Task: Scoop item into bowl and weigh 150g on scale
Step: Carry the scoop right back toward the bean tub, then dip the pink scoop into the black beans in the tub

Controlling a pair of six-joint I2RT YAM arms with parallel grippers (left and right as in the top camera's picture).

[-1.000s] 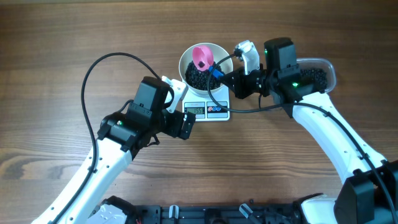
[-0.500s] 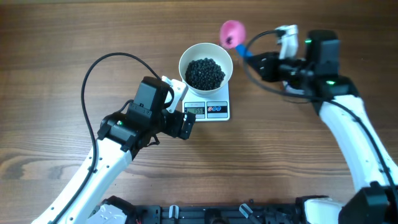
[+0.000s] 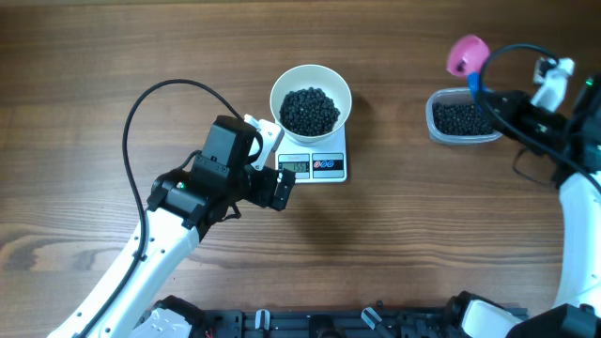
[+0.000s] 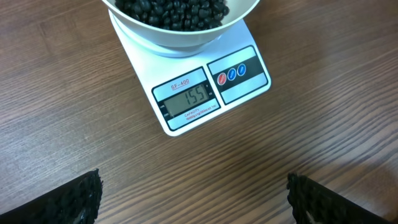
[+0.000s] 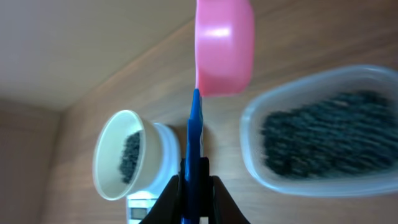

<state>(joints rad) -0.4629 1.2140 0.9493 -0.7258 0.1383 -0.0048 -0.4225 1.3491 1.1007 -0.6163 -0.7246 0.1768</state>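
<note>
So here's where I'm at: my left pincer is spread as wide as it goes with nothing in it, sitting just beside the scale on the display side. From above you can see the white bowl on the scale with a dark heap of beans in it, but the display is pretty small from up there. My left wrist camera fixes that: it reads 155, with three little round buttons next to it. My two black fingertips just poke in at the bottom corners, well apart, with bare wood table between them. My right pincer is off to the right, clamped tight on the blue handle of a pink scoop. Overhead puts the scoop just past the far edge of the clear tub, which has more beans in it. The right wrist camera is blurry, but it gets scoop, tub and bowl in one shot. It only shows the scoop from outside though, so I can't tell if anything's in it.
</note>
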